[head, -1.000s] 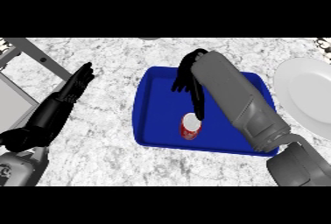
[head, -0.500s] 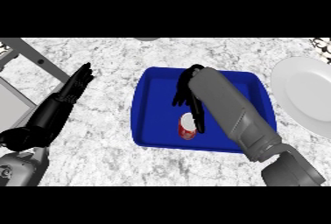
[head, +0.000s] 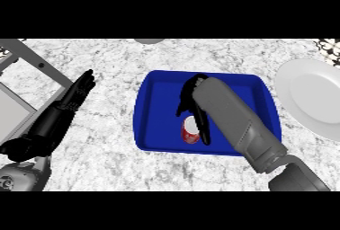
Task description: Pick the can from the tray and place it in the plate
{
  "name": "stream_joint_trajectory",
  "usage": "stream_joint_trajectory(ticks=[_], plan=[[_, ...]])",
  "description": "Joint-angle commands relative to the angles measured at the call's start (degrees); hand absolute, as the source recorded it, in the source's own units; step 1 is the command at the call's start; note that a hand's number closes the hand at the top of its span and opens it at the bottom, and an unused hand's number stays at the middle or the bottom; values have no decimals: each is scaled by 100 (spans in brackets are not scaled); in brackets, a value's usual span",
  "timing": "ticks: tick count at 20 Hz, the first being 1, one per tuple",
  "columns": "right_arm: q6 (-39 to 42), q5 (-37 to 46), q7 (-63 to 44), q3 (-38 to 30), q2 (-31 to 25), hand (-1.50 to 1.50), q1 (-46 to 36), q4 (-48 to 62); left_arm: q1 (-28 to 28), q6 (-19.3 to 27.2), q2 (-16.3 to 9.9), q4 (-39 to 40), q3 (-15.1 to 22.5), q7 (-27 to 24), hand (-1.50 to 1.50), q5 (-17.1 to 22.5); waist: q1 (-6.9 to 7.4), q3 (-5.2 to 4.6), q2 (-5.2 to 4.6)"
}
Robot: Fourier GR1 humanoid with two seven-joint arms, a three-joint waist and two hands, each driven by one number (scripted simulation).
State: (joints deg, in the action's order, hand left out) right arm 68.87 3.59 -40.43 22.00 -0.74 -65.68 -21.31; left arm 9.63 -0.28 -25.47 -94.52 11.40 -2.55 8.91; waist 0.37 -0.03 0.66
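A red can (head: 190, 131) with a white top stands in the blue tray (head: 157, 112) at the middle of the counter, near the tray's front wall. My right hand (head: 193, 95) hangs over the tray just behind the can. It is open: its thumb reaches down along the can's right side and the fingers point down behind the can, to its left. The forearm hides the tray's right half. The white plate (head: 317, 99) lies to the right of the tray with nothing on it. My left hand (head: 76, 93) rests open at the left, fingers straight.
A grey frame and panel (head: 20, 76) take up the counter's left edge, beside my left arm. A small grey round thing (head: 149, 40) sits at the back edge. A dark patterned object (head: 329, 45) shows at the back right corner.
My right hand has come back from the tray's far side toward me and down to the can, its thumb now beside it. The left arm has not moved.
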Motion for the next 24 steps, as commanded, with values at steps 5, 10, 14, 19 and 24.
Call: stream_joint_trajectory(ticks=[5,10,14,19,24], plan=[[673,-172,-117,427,69,150,677,-577,118,-161,86,110,-161,39,0,-42,-17,1,-64],[314,262,566,456,-78,150,908,-1343,-25,-287,94,-115,-240,23,0,-41,56,6,-88],[-412,965,925,1255,-597,150,2030,-3652,-226,-41,135,-66,-291,69,0,-177,-322,31,64],[-1212,1432,1042,1117,-1082,150,1526,-4998,-392,31,92,162,-458,215,0,-83,-859,118,456],[-2004,1876,1443,873,-1773,150,1737,-6569,-511,133,71,171,-596,197,0,-79,-1158,125,465]])
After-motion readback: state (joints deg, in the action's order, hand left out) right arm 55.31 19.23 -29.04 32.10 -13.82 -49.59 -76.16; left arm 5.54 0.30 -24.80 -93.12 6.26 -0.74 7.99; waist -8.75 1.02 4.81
